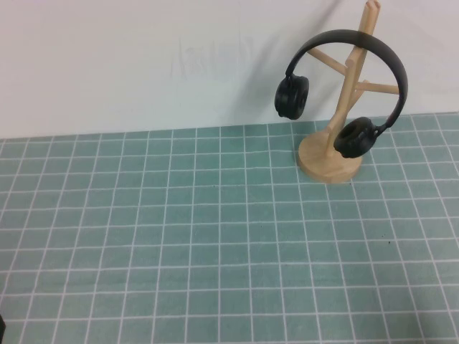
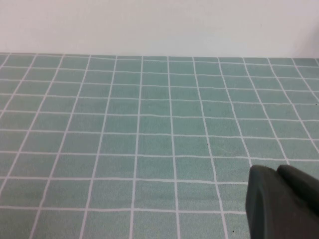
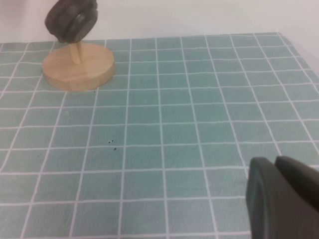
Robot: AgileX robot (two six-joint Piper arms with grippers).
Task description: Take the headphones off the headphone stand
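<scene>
The black headphones (image 1: 391, 61) hang on the light wooden headphone stand (image 1: 324, 163) at the back right of the mat. The headband is hooked over the slanted pole. One ear cup (image 1: 292, 95) hangs free to the left, and the other (image 1: 356, 136) rests low by the pole above the disc base. In the right wrist view the stand's base (image 3: 78, 65) and one ear cup (image 3: 70, 20) show far ahead of my right gripper (image 3: 274, 163), which is shut and empty. My left gripper (image 2: 276, 170) is shut and empty over bare mat. Only a dark edge of my left gripper shows in the high view.
A green mat with a white grid (image 1: 215, 236) covers the table. A white wall (image 1: 143, 57) rises right behind the stand.
</scene>
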